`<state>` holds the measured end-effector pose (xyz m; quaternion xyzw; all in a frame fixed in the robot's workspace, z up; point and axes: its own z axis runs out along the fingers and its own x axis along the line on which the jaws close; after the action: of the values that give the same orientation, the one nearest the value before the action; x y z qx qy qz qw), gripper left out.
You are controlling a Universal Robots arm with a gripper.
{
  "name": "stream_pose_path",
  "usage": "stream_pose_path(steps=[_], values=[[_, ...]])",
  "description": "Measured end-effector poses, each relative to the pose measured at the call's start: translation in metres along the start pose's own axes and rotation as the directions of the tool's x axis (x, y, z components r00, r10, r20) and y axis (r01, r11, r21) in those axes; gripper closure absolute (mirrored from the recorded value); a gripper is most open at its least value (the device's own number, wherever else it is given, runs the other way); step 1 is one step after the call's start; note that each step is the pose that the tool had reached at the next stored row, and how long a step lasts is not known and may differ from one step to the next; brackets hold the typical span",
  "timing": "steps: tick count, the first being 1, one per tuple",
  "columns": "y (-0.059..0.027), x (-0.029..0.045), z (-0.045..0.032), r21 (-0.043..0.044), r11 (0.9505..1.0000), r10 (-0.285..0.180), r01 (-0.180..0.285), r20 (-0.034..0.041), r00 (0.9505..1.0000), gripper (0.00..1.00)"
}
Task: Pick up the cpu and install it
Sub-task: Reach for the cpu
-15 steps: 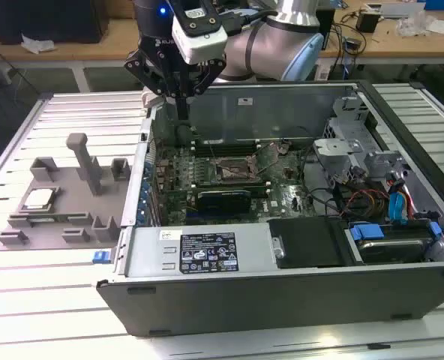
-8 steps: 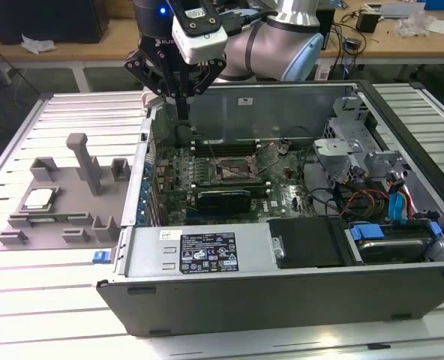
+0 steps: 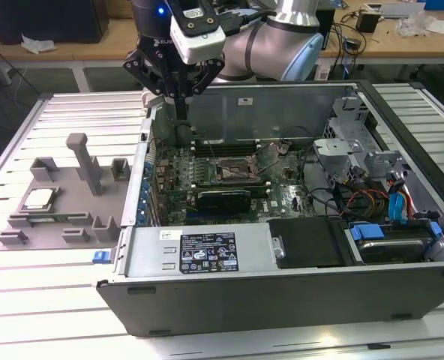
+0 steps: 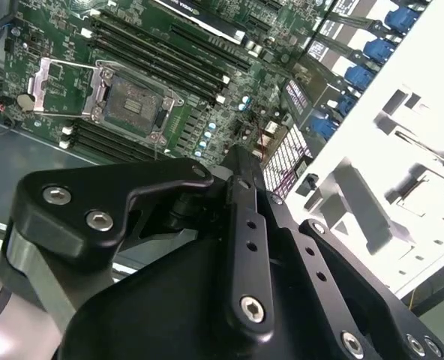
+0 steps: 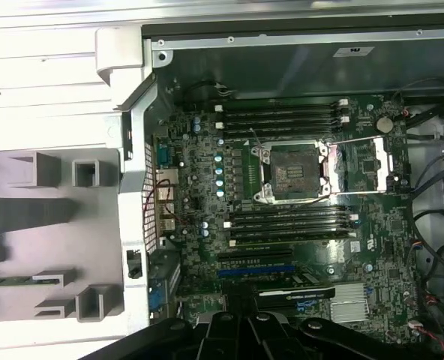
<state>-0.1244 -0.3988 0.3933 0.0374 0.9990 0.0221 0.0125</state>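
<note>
The cpu, a small silver square, lies in the grey fixture on the table at the exterior view's left, outside the case. My gripper hangs over the back corner of the open computer case, well above and behind the cpu, fingers closed together with nothing between them. In the second wrist view the gripper points down toward the motherboard's edge. The empty dark socket sits mid-board, with its metal load plate swung open beside it.
Memory slots flank the socket. A black card lies across the board near the case front. Drive cage and cables crowd the case at the exterior view's right. The fixture carries upright grey posts. Case walls stand between fixture and board.
</note>
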Motion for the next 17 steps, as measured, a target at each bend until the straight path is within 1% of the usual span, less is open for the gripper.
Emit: stream_pose_path(steps=[1, 4, 6, 14, 17], values=[[-0.0001, 0.0031, -0.0001, 0.0000, 1.0000, 0.000, 0.000, 0.0001, 1.0000, 0.89], [-0.0002, 0.0079, -0.0002, -0.0001, 1.0000, 0.000, 0.000, 0.0003, 1.0000, 0.89], [-0.0003, 0.0128, -0.0003, -0.0001, 1.0000, 0.000, 0.000, 0.0009, 1.0000, 0.89], [-0.0008, 0.0242, -0.0006, -0.0003, 1.0000, 0.000, 0.000, 0.0029, 1.0000, 0.89], [-0.0011, 0.0306, -0.0008, -0.0003, 1.0000, 0.000, 0.000, 0.0041, 1.0000, 0.89]])
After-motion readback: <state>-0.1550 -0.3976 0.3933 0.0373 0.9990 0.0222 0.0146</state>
